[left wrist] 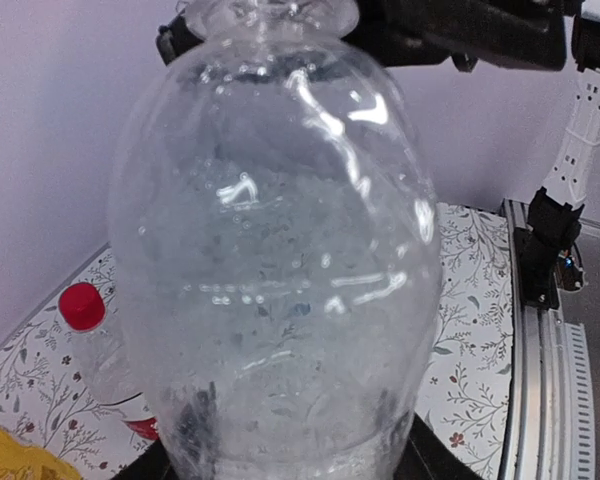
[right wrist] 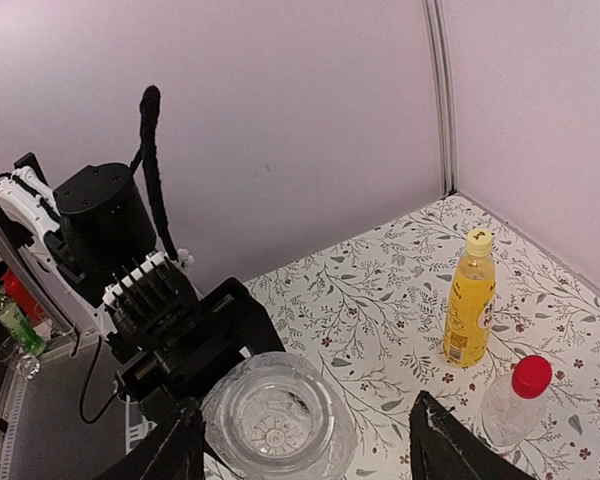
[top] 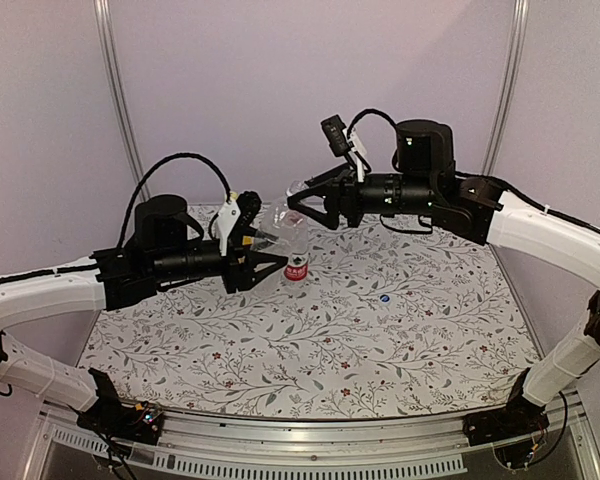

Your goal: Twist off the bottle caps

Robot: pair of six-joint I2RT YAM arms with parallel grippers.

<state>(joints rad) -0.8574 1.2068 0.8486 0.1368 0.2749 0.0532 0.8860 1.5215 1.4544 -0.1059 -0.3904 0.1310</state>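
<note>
One clear bottle [left wrist: 280,260] hides left claw [top: 263,250] gripping its base; right claw [right wrist: 308,415] spread wide.

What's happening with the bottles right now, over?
Left end effector shut on clear unlabelled bottle. Right end effector open around its uncapped top. Yellow bottle, red-capped bottle both capped, standing aside. Nothing in the way.

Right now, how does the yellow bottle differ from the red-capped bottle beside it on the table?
The yellow bottle holds yellow liquid; the red-capped bottle is clear. The yellow bottle has a yellow cap, the red-capped bottle a red cap. Both stand upright on the table, caps on.
</note>
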